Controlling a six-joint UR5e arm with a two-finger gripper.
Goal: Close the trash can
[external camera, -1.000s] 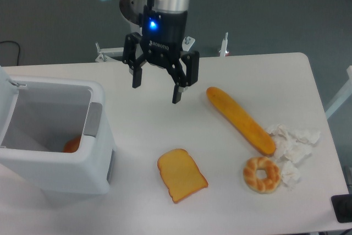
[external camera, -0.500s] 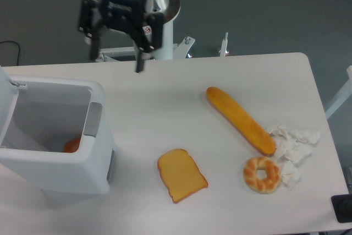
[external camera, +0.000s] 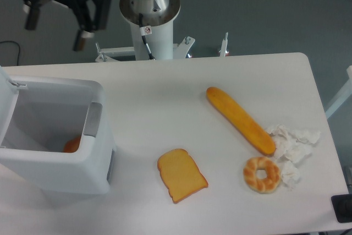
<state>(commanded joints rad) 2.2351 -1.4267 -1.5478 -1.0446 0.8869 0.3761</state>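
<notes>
Hovering high above table's far-left edge, your gripper (external camera: 55, 25) hangs with fingers spread, holding nothing, likely placed to come at lid from behind. Trash can (external camera: 55, 136) sits at table's left: white, boxy, rounded corners, mouth open, lid (external camera: 6, 103) upright on left side, grey latch tab (external camera: 92, 119) on right rim, orange item (external camera: 71, 145) inside.

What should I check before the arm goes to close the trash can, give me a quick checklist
1. Trash can open, so closing is needed: ok.
2. Lid standing up at the can's left edge: ok, though mostly cut off by the frame.
3. Claw open and empty: ok.
4. Claw near the lid: not ok, it hangs high behind the table's far edge.
5. Nothing poking above the rim; the orange item lies low inside: ok.
6. Baguette, toast and bagel away from the can: ok.
</notes>
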